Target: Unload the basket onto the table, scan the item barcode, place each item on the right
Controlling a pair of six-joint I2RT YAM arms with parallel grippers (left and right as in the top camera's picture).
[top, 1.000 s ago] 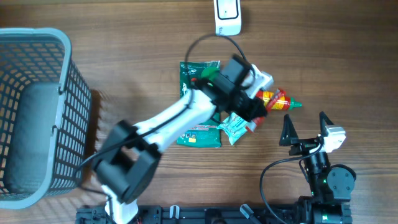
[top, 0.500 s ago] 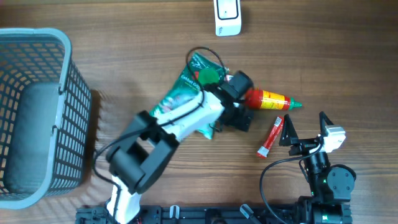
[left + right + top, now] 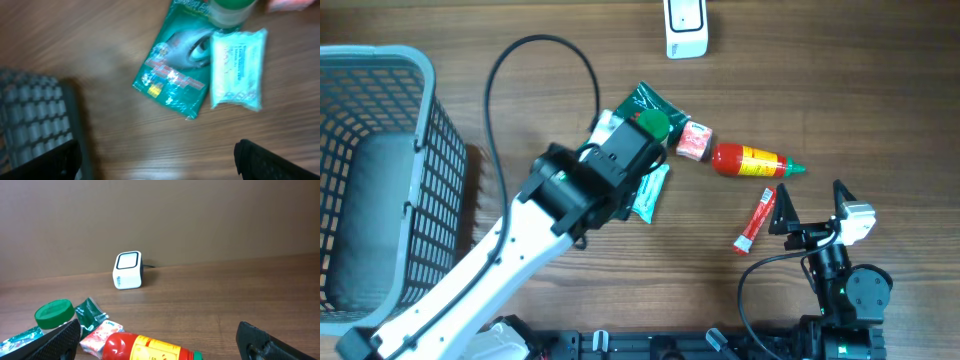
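Observation:
The white scanner (image 3: pixel 686 28) stands at the table's far edge and shows in the right wrist view as the scanner (image 3: pixel 128 270). The items lie in a loose pile: a green packet (image 3: pixel 642 100), a pale teal wipes pack (image 3: pixel 650 192), a green-capped jar (image 3: pixel 653 123), a pink pack (image 3: pixel 695 140), a red sauce bottle (image 3: pixel 752 161) and a red sachet (image 3: pixel 756 220). My left gripper (image 3: pixel 620 160) hovers over the green packet (image 3: pixel 175 75), open and empty (image 3: pixel 160 165). My right gripper (image 3: pixel 810 205) rests open near the front edge, empty (image 3: pixel 160 345), facing the bottle (image 3: pixel 145 350).
A grey mesh basket (image 3: pixel 380 180) fills the left side and shows at the left of the left wrist view as the basket (image 3: pixel 35 115). The left arm's black cable loops over the table behind the pile.
My left gripper has opened and drawn back leftward from the bottle. The green packet has been turned, and the red sachet now lies apart beside my right gripper, which has not moved.

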